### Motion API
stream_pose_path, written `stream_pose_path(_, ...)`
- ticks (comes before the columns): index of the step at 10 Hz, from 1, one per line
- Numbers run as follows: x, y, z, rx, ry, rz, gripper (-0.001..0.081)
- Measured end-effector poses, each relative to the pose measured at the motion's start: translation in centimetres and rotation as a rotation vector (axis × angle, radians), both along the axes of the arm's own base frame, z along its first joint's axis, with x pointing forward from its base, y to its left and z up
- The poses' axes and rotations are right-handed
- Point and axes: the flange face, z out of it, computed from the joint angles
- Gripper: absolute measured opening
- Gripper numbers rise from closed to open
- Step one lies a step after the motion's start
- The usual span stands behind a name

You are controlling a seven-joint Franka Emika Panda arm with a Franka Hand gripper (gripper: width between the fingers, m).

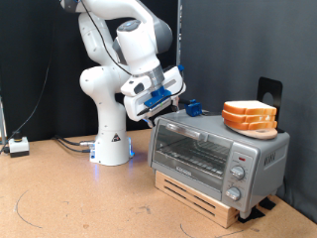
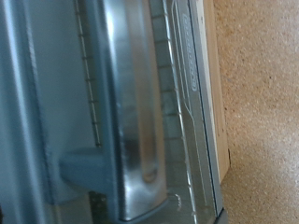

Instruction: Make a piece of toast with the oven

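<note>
1. The bread (image 1: pixel 250 116) sits in a small pile on the oven's roof, well beyond the gripper (image 1: pixel 184 106) toward the exterior view's right; none of it lies between the fingers, and which slice is to become the toast cannot be told.
2. The oven (image 1: pixel 218 151) stands on a wooden pallet (image 1: pixel 198 192), its glass door shut, with the gripper poised just above its top front-left corner.
3. The wrist view shows the oven at close range: the shiny door handle (image 2: pixel 135 112), glass and wire rack (image 2: pixel 92 65) fill the picture, and the gripper's fingers are not clearly seen.
4. Whether the fingers are spread or pressed together cannot be told from either view.
5. Judged from this, opening the door is the step in hand, so a square, firm hold on the handle is needed.
</note>
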Motion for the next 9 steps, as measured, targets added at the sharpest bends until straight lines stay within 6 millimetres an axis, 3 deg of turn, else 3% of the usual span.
stream_pose_path(5,0.6,-0.1,-2.8,-0.054,0.020,-0.008,0.0809)
stream_pose_path(9,1.6,-2.5,-3.3,-0.086,0.018,-0.055,0.0809)
